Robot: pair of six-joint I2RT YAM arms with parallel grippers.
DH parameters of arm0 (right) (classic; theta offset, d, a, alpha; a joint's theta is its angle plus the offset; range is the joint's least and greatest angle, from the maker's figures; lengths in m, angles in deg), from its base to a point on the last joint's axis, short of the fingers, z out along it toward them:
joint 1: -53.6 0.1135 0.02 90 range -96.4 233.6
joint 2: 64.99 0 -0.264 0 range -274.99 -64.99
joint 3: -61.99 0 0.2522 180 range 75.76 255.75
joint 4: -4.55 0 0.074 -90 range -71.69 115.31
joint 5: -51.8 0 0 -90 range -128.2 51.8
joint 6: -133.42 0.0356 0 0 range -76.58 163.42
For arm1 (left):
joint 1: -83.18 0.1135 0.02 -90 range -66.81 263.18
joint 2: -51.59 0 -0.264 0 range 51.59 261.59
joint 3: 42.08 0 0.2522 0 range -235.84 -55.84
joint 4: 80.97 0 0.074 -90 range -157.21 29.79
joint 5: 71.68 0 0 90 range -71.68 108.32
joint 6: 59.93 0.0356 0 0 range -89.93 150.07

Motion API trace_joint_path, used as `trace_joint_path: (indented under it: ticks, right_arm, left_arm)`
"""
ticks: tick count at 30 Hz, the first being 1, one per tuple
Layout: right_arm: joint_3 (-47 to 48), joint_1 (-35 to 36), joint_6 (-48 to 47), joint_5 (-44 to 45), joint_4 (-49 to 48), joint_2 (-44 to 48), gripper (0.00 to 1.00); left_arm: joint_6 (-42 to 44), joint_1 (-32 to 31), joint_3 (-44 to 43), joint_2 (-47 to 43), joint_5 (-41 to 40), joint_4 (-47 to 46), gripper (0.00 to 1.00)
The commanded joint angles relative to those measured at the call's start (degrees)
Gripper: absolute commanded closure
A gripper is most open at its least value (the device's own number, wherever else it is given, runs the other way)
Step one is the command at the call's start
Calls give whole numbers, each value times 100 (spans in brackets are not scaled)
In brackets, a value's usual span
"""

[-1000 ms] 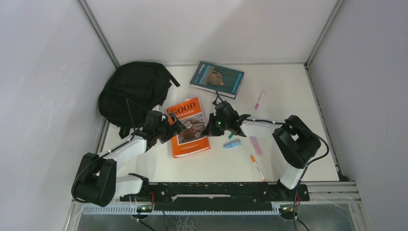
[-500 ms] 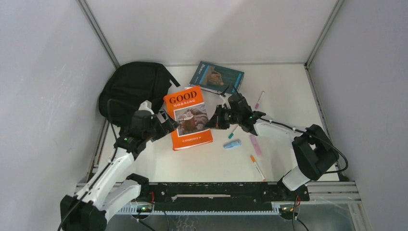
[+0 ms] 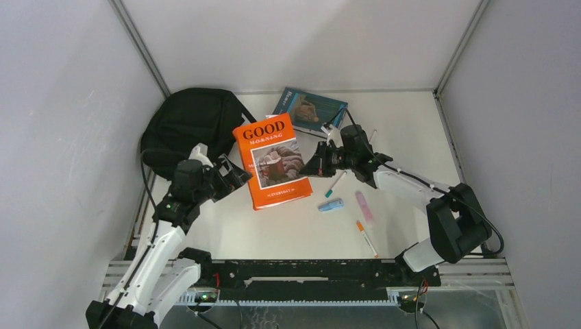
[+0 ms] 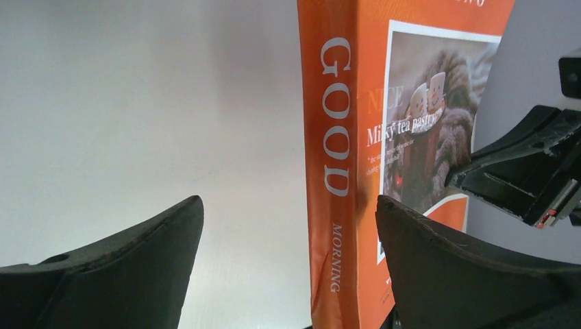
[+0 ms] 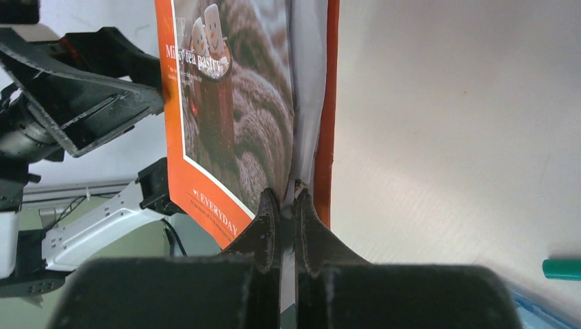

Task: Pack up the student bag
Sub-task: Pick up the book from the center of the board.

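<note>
Hanging higher than a second ago, the orange book (image 3: 273,162) is pinched in the right gripper (image 5: 286,196), the left gripper (image 4: 288,203) wide around its spine, bottom edge in full view.

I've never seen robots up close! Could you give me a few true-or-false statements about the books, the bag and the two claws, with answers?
1. The right gripper is pinching the orange book. True.
2. The left gripper is clamped shut. False: its fingers are spread wide, with the book's spine between them.
3. The teal book is inside the student bag. False: it lies on the table, apart from the bag.
4. The student bag sits at the table's far left. True.
</note>
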Motion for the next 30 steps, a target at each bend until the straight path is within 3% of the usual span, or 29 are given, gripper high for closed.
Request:
trace_joint_path:
  ticks: [1, 12, 20, 24, 30]
  right_arm:
    - [51, -45, -320, -352, -149, 349, 100]
    - [51, 19, -71, -622, -399, 126, 100]
    - [51, 135, 42, -536, -478, 9, 100]
    - [51, 196, 62, -504, -466, -40, 100]
    - [51, 328, 94, -378, -430, -84, 100]
  left_arm:
    - [39, 74, 29, 41, 760, -329, 0]
    - [-608, 75, 524, 258, 1518, -1742, 0]
    - [-974, 72, 738, 472, 1870, -2446, 6]
    - [-1044, 75, 744, 438, 1785, -2447, 12]
    - [-1095, 75, 803, 311, 1667, -2447, 31]
